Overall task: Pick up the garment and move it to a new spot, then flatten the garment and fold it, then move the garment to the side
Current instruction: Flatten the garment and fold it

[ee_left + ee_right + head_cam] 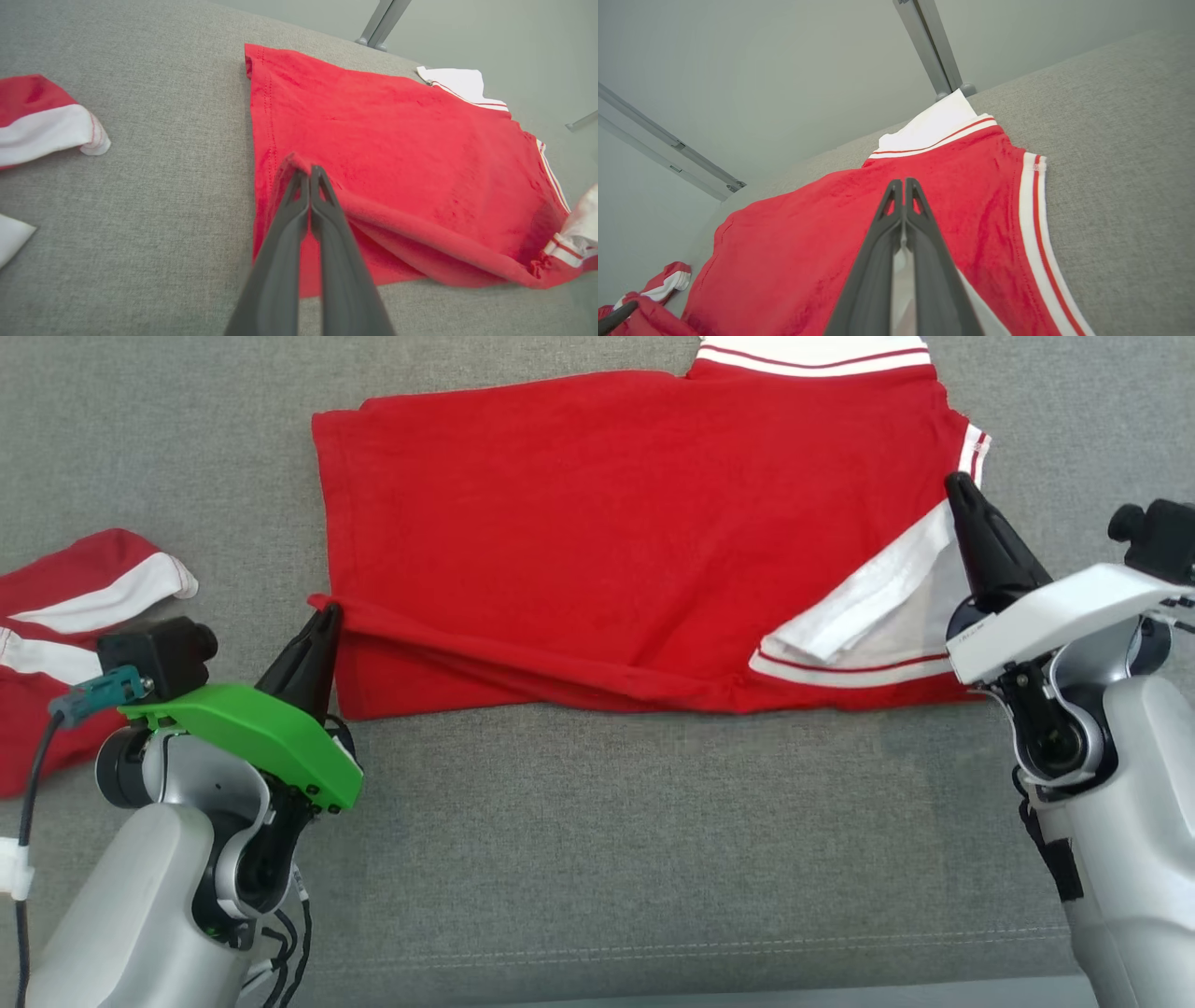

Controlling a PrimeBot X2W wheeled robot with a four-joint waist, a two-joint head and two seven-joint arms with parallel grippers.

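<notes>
A red garment (616, 523) with white striped trim lies spread on the grey cushion (653, 849). My left gripper (329, 613) is shut on its near left corner, and the wrist view shows the red hem (289, 161) pinched and raised into a ridge at the fingertips (309, 170). At the garment's right side, my right gripper (957, 485) is shut on a folded-over flap with a white band (868, 607), lifted off the cushion. White cloth shows between that gripper's fingers (903, 183), above the red fabric (808, 252). A white sleeve (934, 126) lies at the far edge.
A second red and white garment (75, 616) lies crumpled at the cushion's left edge, close to my left arm, and appears again (42, 121) left of the left gripper. Grey metal legs (929, 46) stand beyond the far edge. Bare cushion stretches in front of the garment.
</notes>
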